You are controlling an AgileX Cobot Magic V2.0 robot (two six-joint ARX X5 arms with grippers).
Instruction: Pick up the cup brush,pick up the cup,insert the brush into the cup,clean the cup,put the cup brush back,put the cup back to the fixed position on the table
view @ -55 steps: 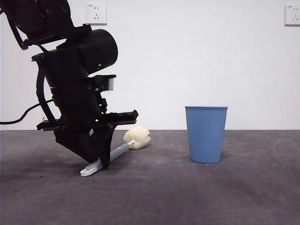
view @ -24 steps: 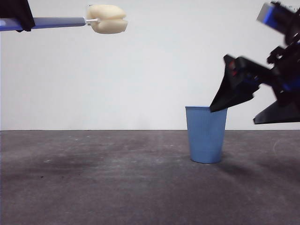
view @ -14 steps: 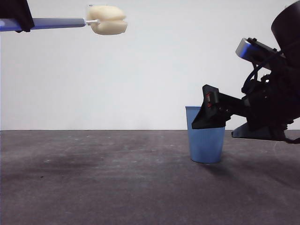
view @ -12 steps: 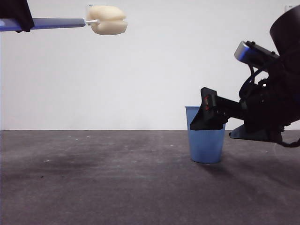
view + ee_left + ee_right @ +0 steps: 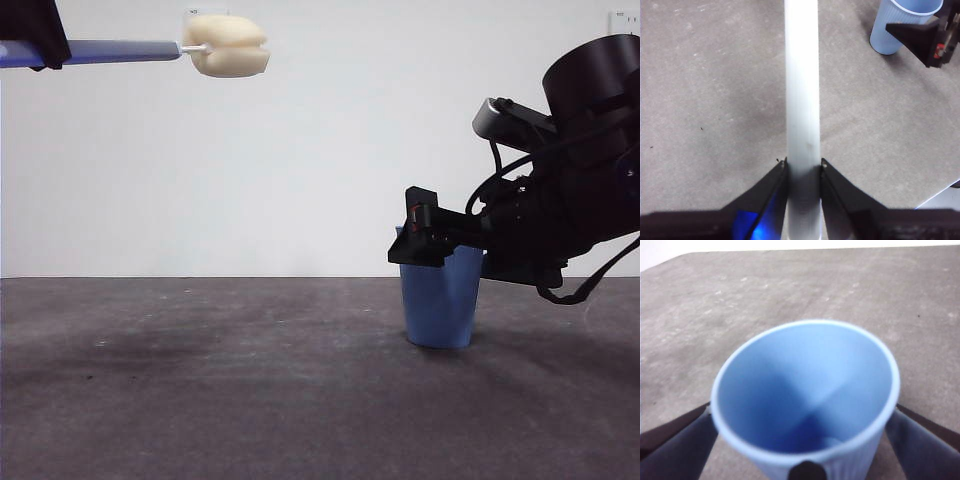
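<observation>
The cup brush is held level high at the left, its grey handle [image 5: 110,50] ending in the cream sponge head [image 5: 228,45]. My left gripper [image 5: 35,30] is shut on the handle [image 5: 801,100], which runs out between the jaws of the left gripper [image 5: 802,172]. The light blue cup [image 5: 440,305] stands upright on the table [image 5: 250,380]. My right gripper [image 5: 435,250] has come in from the right, level with the cup's rim. In the right wrist view the cup [image 5: 805,390] fills the space between the jaws of the right gripper [image 5: 802,412], which stand open on either side.
A white wall rises behind the table's far edge. From the left wrist the cup [image 5: 905,25] shows far off, with a black jaw of the right gripper [image 5: 925,37] beside it. The bulky right arm [image 5: 580,200] occupies the room right of the cup.
The right arm has come down and moved left, so its jaws now flank the cup near the rim. The brush and the left gripper have moved up high.
</observation>
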